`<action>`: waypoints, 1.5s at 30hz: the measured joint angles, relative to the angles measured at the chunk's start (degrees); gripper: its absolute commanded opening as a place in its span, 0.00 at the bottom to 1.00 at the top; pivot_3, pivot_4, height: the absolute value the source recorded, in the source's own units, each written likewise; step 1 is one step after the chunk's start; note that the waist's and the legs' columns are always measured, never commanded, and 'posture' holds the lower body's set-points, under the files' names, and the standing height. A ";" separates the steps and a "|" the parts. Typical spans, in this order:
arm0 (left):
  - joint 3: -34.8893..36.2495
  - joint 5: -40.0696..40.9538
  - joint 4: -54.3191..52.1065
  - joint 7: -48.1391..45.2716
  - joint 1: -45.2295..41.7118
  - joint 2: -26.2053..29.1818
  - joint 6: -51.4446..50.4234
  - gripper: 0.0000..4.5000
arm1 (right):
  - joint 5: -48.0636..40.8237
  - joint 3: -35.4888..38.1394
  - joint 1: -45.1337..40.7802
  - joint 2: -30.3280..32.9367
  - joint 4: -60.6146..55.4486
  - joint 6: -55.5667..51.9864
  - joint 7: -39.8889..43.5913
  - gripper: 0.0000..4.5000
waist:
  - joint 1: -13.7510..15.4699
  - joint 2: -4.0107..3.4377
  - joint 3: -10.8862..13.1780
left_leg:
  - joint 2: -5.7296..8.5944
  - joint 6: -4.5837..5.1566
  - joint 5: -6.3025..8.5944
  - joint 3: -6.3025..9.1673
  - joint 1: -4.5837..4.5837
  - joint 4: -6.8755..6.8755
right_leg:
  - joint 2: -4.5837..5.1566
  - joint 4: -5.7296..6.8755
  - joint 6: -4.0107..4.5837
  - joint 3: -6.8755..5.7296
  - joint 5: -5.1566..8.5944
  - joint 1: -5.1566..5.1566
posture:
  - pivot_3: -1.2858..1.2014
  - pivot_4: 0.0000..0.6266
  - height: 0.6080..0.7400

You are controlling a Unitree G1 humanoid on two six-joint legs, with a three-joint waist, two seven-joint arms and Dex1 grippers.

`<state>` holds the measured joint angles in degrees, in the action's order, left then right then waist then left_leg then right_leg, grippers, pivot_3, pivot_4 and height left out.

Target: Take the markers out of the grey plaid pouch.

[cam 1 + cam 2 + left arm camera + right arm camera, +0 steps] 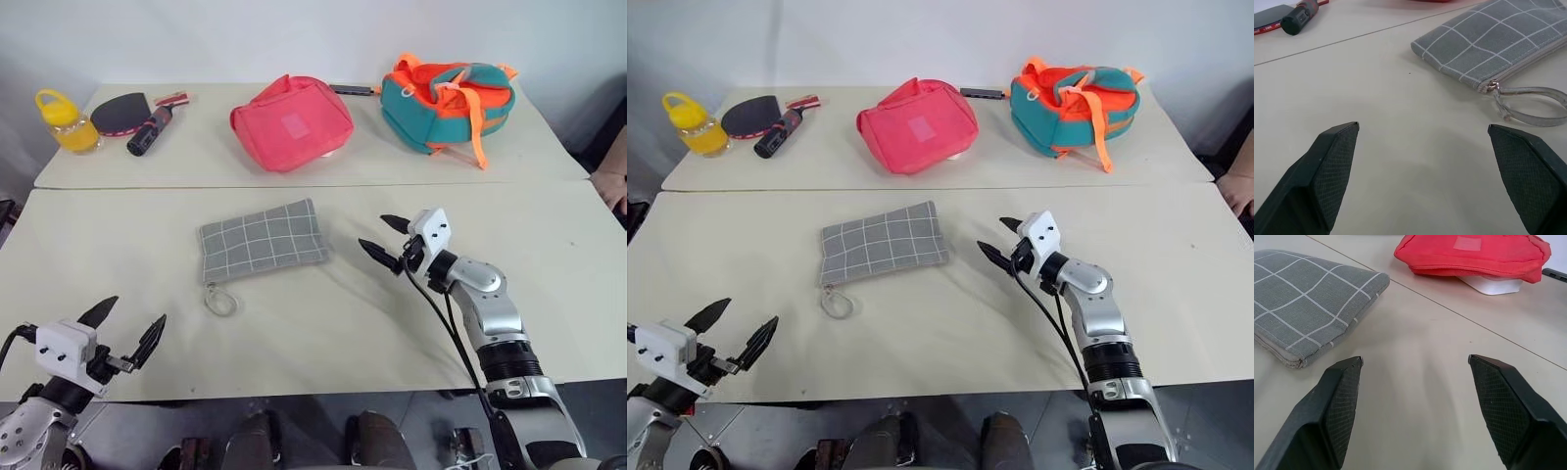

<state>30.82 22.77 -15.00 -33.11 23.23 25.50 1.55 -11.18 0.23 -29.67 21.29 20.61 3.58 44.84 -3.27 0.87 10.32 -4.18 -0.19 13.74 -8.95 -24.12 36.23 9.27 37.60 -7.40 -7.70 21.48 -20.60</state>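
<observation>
While the flat grey plaid fabric pouch (263,240) lay zipped at mid-table, markers unseen, both grippers were spread and empty: right gripper (385,241) just right of it, left gripper (125,327) at the near-left edge. Best approach: pin the right end, then have the left pull the zipper by the grey wrist loop (219,299).

Far bench (196,166) — a yellow lidded jar (65,121) at its left end, then a table tennis paddle (121,113) with a black-and-red cylinder (149,131) beside it. Pink-red bag (291,122) at centre; teal-and-orange backpack (446,100) at right.
</observation>
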 measured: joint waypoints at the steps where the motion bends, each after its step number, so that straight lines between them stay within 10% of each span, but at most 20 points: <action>1: 0.00 -0.05 0.06 -0.02 -0.02 0.00 0.07 1.00 | 0.00 0.00 0.00 0.00 0.00 0.00 0.01 0.80 | 0.01 0.00 0.00 | -0.01 0.00 0.00 -0.02 0.00 0.00 | -0.01 0.00 0.00 0.02 0.00 -0.02 | 0.52 0.24 1.00; 9: 0.01 0.09 1.03 -2.08 -1.39 0.45 2.27 1.00 | -0.05 -0.04 -0.23 -1.11 -1.42 -1.21 -0.63 0.76 | -0.01 0.00 0.00 | -0.09 0.00 0.00 -0.16 0.00 0.00 | -0.06 0.01 0.00 0.15 0.00 -0.10 | 0.52 0.24 1.00; 20: -1.36 -4.95 13.69 -3.87 -15.55 5.82 10.36 1.00 | 1.83 -5.93 -5.47 -13.14 -1.68 -2.38 -5.14 0.00 | 0.00 0.01 -0.01 | -0.34 -0.13 -0.06 -0.32 -0.02 0.03 | -0.35 0.18 0.06 0.35 -0.02 -0.28 | 0.52 0.24 1.00; 45: -22.58 -24.55 50.89 -7.23 -41.11 17.42 47.51 1.00 | 13.85 -12.04 -7.07 -11.38 4.87 -2.98 -11.65 0.00 | 0.11 0.17 -0.11 | -0.59 -0.29 0.03 -1.12 -0.02 0.07 | -0.63 0.40 0.06 1.16 -0.02 -0.87 | 0.52 0.24 1.00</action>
<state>8.24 -1.78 35.89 -40.34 -17.87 42.92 49.06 2.67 -11.80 -36.74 9.92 25.48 0.60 33.19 -3.16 1.04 10.21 -4.77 -0.48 13.78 -10.07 -24.14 36.30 8.64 38.00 -7.34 -6.55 21.46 -21.47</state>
